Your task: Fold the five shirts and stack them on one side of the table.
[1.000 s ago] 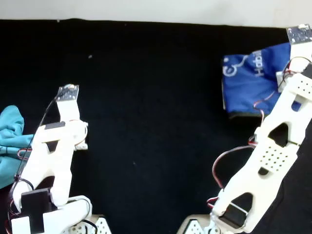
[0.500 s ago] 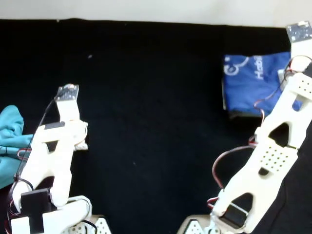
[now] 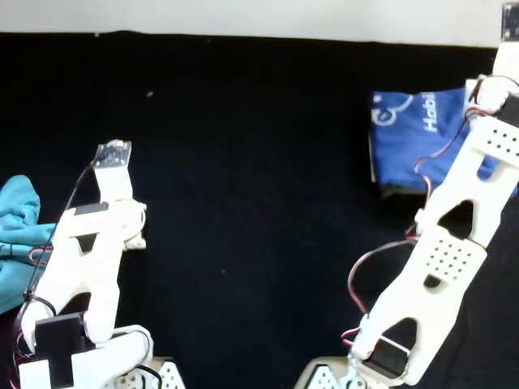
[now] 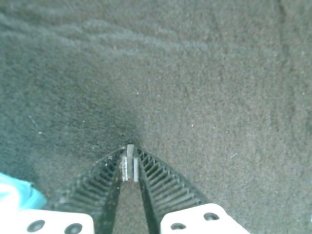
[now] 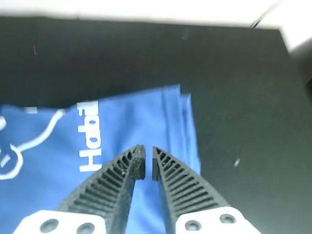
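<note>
A folded blue shirt (image 3: 418,138) with white print lies flat at the far right of the black table; a thin darker layer (image 3: 403,191) shows under its near edge. My right gripper (image 5: 146,158) hovers over the blue shirt (image 5: 122,141), shut, with nothing between its fingers. The right arm (image 3: 450,243) slants up across the shirt's right side. A crumpled teal shirt (image 3: 18,235) sits at the left edge, partly behind the left arm (image 3: 81,259). My left gripper (image 4: 129,158) is shut and empty, low over bare cloth, with a teal corner (image 4: 17,190) beside it.
Black cloth (image 3: 259,162) covers the table between the two arms. Its far edge meets a pale wall (image 3: 243,16). Red and white cables (image 3: 377,259) loop beside the right arm.
The blue shirt's raised right corner has dropped and the shirt now lies flat. The right arm has lifted and drawn toward the far right corner. The left arm has not moved.
</note>
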Controlling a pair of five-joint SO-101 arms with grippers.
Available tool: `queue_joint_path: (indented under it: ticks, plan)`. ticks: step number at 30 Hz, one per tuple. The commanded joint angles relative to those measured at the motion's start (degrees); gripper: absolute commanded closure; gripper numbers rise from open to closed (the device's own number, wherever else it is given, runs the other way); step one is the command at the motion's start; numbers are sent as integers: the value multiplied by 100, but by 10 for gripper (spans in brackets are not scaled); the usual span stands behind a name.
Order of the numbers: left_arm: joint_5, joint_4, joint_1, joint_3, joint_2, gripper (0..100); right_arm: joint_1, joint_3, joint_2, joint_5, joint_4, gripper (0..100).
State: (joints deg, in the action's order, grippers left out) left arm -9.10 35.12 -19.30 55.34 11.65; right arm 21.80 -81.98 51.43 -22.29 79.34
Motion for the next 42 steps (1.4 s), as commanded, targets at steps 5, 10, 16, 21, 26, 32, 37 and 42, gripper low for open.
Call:
queue_joint_path:
  ticks: [5,10,16,21,26,32,37,42]
  plan:
    - [9,-193,-4,4,4,992,-13,-954,-646,79,2211,993]
    - [9,-193,-4,4,4,992,-207,-980,-1402,105,2202,993]
    - [9,-193,-4,4,4,992,-576,576,-3442,1398,2202,993]
    - [9,-193,-4,4,4,992,-1165,4303,-5868,1846,2185,993]
    - [9,-193,-4,4,4,992,-1745,8127,-7398,1864,1244,993]
    - [9,-193,-4,4,4,992,-2114,12374,-8927,1820,-1455,993]
    - [9,-193,-4,4,4,992,-2273,15257,-9807,1811,-3644,993]
    - [9,-193,-4,4,4,992,-2255,16637,-10246,1820,-4875,993]
